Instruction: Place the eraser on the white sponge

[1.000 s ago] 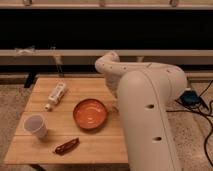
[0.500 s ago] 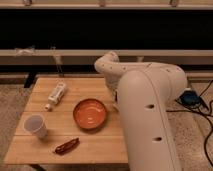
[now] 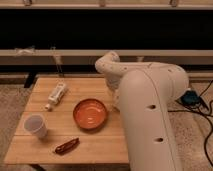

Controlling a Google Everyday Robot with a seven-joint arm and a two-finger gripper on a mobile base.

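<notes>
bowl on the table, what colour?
Orange bowl, seen best in the camera view; gripper is hidden behind the white arm.

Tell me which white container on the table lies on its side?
The white tube-shaped bottle, near the far left edge; the white cup stands upright. The gripper is hidden behind the robot's arm.

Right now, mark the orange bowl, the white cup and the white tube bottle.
orange bowl [image 3: 90, 113]: camera view, inner floor.
white cup [image 3: 36, 126]: camera view, front of the rim.
white tube bottle [image 3: 57, 94]: camera view, middle of the body.
gripper: out of sight behind the robot's arm [image 3: 145, 100].
</notes>
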